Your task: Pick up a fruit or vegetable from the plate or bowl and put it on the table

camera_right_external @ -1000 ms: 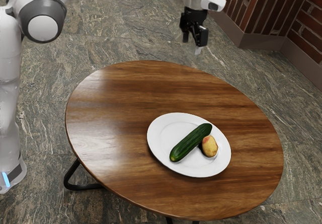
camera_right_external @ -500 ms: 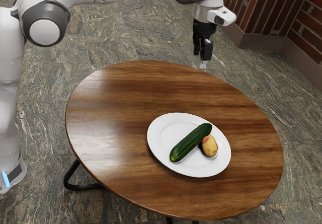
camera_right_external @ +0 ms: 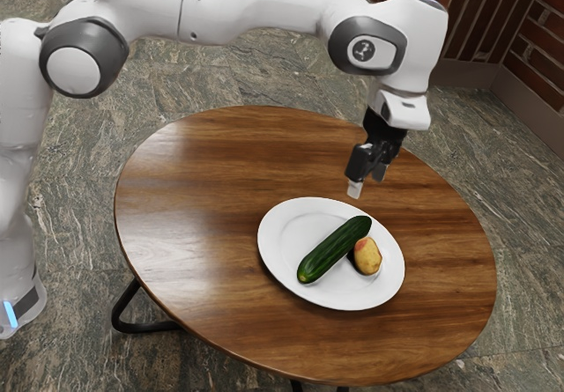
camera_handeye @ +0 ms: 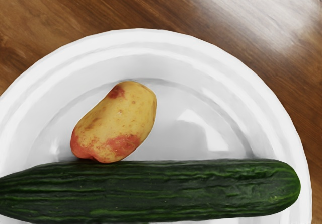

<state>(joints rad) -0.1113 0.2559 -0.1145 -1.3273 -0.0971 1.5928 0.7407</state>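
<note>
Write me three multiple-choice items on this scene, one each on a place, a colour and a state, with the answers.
1. Where is the cucumber?
A) on the floor
B) on the plate
C) on the bare tabletop

2. What colour is most of the potato?
A) purple
B) green
C) yellow

3. How is the end effector?
A) open and empty
B) shut on the cucumber
C) shut on the potato

1 B: it lies within the rim.
2 C: yellow skin, red patches.
3 A: its fingers stand apart above the food.

Prob. home dining rm: rd wood tbl (camera_right_external: 194,181), brick wall (camera_right_external: 536,44), stone-look flr (camera_right_external: 229,79).
</note>
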